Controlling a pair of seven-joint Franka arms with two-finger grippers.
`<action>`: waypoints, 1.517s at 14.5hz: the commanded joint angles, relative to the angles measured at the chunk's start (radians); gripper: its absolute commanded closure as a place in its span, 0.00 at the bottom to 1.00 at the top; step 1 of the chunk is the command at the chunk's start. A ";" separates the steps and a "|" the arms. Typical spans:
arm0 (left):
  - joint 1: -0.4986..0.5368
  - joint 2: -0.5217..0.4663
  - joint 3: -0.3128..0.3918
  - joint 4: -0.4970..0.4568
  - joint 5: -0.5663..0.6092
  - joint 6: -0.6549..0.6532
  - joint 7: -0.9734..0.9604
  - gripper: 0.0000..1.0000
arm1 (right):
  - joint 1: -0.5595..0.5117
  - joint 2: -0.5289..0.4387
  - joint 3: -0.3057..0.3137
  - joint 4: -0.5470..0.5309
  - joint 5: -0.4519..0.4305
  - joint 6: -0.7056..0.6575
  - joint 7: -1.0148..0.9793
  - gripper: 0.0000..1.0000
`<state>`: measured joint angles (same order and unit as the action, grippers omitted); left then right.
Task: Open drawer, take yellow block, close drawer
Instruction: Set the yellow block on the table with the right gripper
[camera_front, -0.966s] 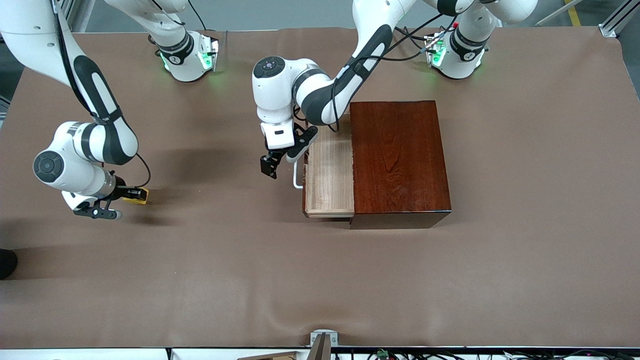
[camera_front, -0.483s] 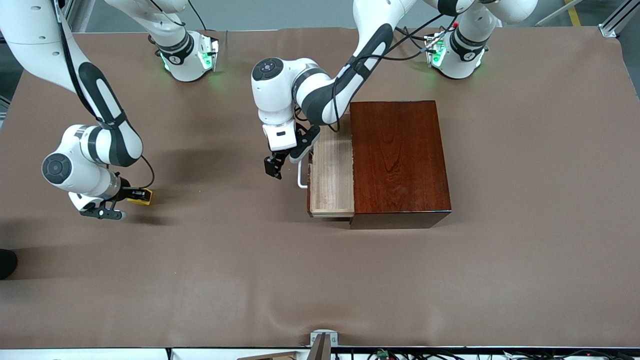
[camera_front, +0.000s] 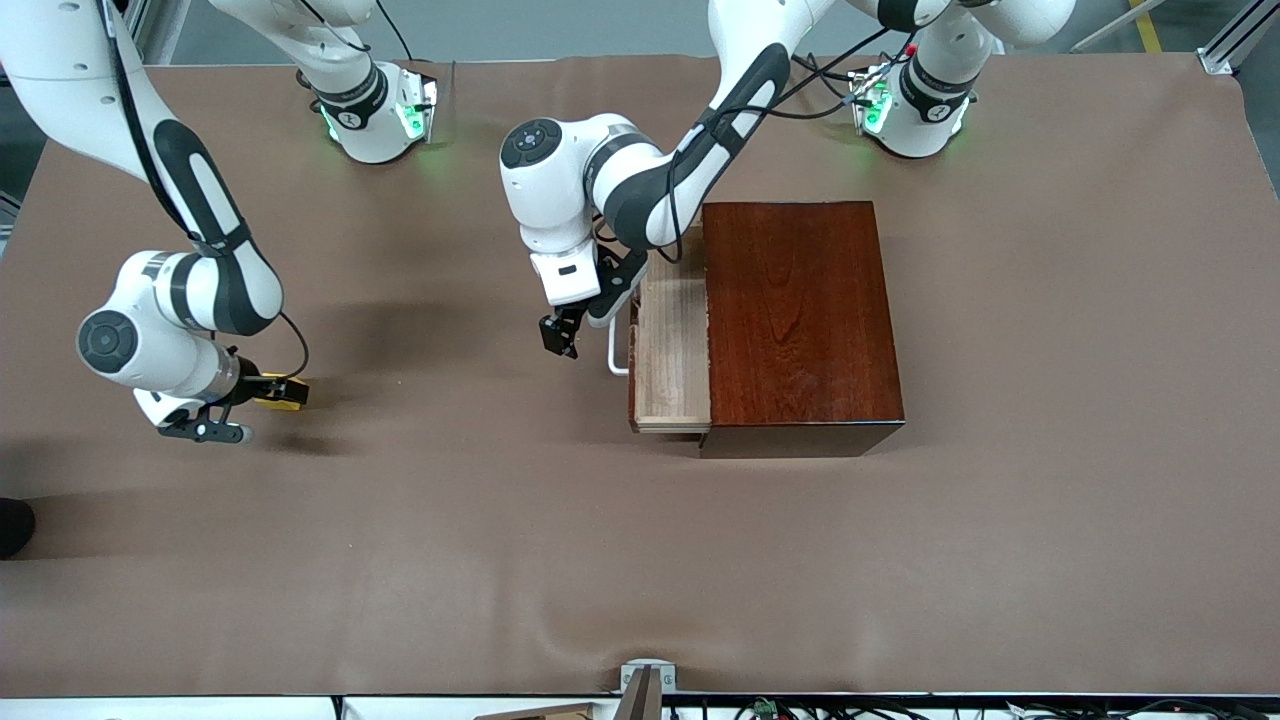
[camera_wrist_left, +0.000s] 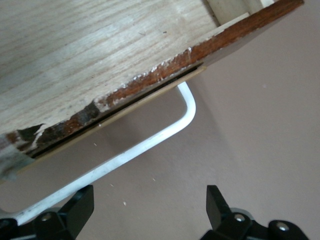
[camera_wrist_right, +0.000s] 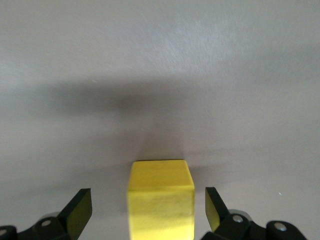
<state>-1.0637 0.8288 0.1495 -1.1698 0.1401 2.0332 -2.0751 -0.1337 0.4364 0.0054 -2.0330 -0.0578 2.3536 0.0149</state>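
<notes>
Two robot arms are seen over a brown tabletop (camera_front: 640, 560). Toward the right arm's end, the yellow block (camera_front: 279, 394) is set on the tabletop between the spread jaws of the right gripper (camera_wrist_right: 148, 209), untouched. At mid-table, the left gripper (camera_front: 562, 338), jaws open, is held beside the white handle (camera_front: 616, 352) of the part-open drawer (camera_front: 672, 355).

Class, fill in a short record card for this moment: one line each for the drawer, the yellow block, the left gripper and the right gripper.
drawer: partly open, nothing visible inside
yellow block: on the table toward the right arm's end, between open fingers with gaps on both sides
left gripper: open, at the drawer's white handle, one finger against the bar
right gripper: open around the block, not gripping
</notes>
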 joint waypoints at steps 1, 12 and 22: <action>0.011 -0.036 0.004 -0.037 0.030 -0.188 0.012 0.00 | -0.009 -0.059 0.031 0.074 -0.001 -0.144 0.005 0.00; 0.034 -0.034 0.005 -0.045 0.032 -0.358 0.017 0.00 | 0.000 -0.134 0.122 0.393 0.019 -0.535 0.000 0.00; 0.074 -0.223 0.007 -0.042 0.090 -0.318 0.444 0.00 | 0.025 -0.165 0.139 0.671 0.078 -0.858 -0.001 0.00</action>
<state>-1.0241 0.6927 0.1646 -1.1760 0.2035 1.7289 -1.7302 -0.1099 0.2928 0.1419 -1.3933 0.0082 1.5344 0.0151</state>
